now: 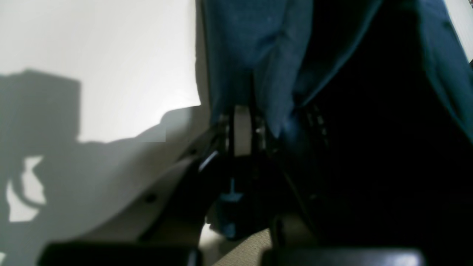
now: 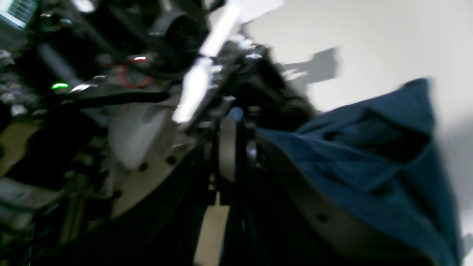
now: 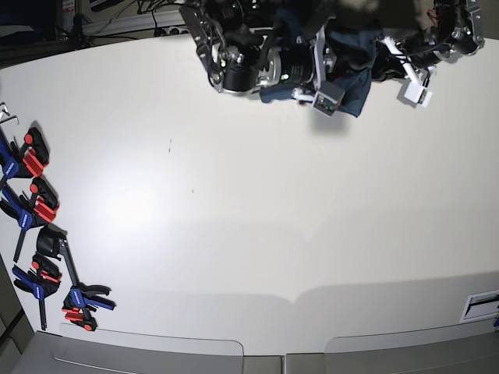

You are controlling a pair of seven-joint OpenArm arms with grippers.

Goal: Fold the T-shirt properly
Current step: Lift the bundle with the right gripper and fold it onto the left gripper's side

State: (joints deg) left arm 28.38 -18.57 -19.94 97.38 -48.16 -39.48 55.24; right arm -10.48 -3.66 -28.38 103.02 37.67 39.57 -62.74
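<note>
Both wrist views are blurred and dark. The navy T-shirt (image 3: 355, 74) hangs bunched at the white table's (image 3: 234, 218) far edge, mostly hidden behind the arms. The left gripper (image 1: 242, 123) is clamped on its cloth; the right gripper (image 2: 236, 147) pinches it too. Clamps (image 3: 35, 210) line the left edge; the wide middle lies bare.

Robotics lab: white worktable (image 3: 234, 234), spring clamps (image 3: 35, 206) (red-blue) along edge.

No legible text anywhere (all too blurred).
</note>
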